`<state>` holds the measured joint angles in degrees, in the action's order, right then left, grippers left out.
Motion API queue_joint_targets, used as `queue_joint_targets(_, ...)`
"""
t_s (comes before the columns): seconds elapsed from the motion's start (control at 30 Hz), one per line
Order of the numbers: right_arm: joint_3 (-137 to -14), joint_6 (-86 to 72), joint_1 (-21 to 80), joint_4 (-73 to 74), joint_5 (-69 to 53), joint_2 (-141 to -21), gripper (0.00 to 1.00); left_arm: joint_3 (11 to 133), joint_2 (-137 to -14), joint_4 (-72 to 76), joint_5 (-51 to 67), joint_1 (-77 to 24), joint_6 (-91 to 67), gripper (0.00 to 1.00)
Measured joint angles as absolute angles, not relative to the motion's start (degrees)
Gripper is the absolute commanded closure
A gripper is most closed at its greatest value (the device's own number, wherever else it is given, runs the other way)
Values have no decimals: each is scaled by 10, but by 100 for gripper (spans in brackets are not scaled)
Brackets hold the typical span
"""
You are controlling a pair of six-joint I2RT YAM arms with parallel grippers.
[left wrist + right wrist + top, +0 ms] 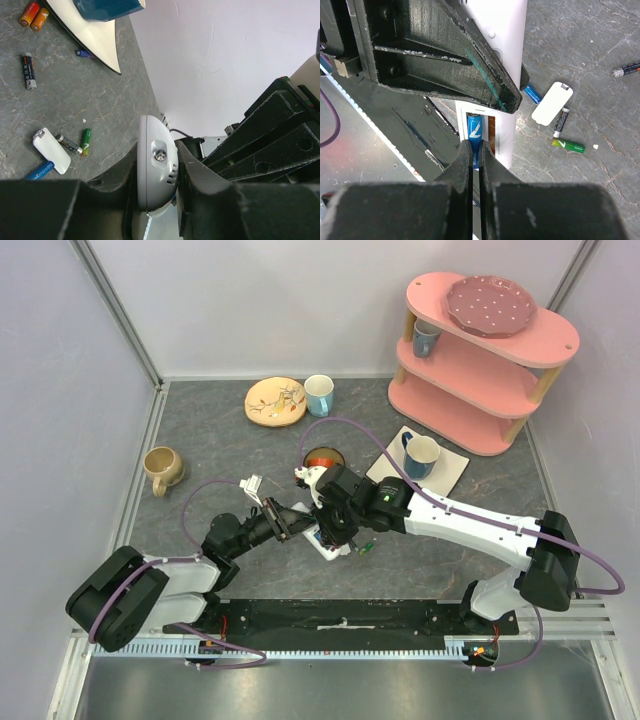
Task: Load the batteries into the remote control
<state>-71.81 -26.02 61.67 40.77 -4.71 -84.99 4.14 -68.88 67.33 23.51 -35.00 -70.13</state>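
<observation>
My left gripper [283,521] is shut on the white remote control [328,546] and holds it above the table; in the left wrist view the remote's rounded end [157,170] sits clamped between the jaws. The remote's back [505,30] is open. My right gripper [476,150] is shut on a blue battery [476,131] that lies in the left slot of the compartment. Loose on the table are a green battery [568,145], a dark battery [561,121], another blue battery [532,93] and the small white cover [551,103].
More batteries lie further out: a black one [28,70] and two orange ones [34,15]. A blue mug on a white mat [421,455], a red bowl [323,458], a tan mug [162,469], a plate [275,401] and a pink shelf [480,350] stand behind.
</observation>
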Motion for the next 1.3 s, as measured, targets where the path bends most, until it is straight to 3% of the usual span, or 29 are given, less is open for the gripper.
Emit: queue_joint_targets(1.3, -656, -316, 618, 347, -32, -815, 100, 46, -690, 660, 180, -386, -714, 98)
